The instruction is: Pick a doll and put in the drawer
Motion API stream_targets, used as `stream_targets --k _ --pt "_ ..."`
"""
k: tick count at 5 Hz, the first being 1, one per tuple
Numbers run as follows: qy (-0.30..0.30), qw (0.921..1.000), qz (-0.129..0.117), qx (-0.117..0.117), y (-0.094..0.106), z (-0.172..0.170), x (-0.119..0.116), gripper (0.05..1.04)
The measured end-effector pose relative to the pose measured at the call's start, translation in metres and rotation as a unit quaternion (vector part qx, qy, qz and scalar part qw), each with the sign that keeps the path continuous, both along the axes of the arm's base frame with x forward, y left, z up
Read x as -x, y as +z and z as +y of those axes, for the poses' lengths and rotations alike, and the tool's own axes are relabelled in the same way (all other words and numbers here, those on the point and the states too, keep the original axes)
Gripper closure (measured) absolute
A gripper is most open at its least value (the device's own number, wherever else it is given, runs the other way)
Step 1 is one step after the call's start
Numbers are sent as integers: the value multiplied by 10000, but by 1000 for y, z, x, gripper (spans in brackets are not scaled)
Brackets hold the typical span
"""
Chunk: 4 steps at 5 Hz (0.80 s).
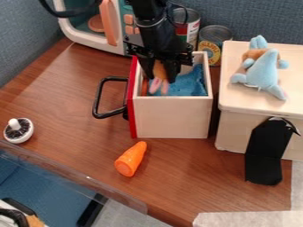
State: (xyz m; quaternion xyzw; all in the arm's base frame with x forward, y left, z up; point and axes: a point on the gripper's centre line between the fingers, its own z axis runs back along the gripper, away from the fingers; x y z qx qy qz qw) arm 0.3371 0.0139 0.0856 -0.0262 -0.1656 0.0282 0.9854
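Doll (156, 83), one of it, is between the two fingers of my gripper (159, 73); I have it pinched by its orange-brown part, and its two pale pink ends hang down. My one arm comes in from the top edge, and my gripper points down into the one drawer (172, 116), so the toy sits within the walls, near the red front (132, 113). That front bears one black handle (99, 97). Inside the drawer, next to what I hold, I see one blue cloth-like thing (192, 82).

To the right of the drawer I count one pale wooden box (234, 95), with one soft light blue toy (264, 71), part brown, lying on its top. One black piece (266, 150) is upright at the box's front. Behind the drawer are two cans (190, 27) (211, 46), side by side. At the upper left I have one toy microwave (89, 42) with one round brown thing (96, 23) inside it. On the brown tabletop (77, 133) lie one orange carrot (130, 158), in front of the drawer, and one white round piece (19, 130) with a stubby knob, well apart at the left.
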Motion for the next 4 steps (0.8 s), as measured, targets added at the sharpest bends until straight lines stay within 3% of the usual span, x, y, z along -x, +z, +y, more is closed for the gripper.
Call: stream_targets --k 1,2,3,4 --pt "99 9997 237 37 -7 5 2 201" --pt "125 9987 489 50 -7 2 8 71" --pt "268 9968 746 58 2 3 13 74" --pt "310 9978 588 26 27 6 11 80"
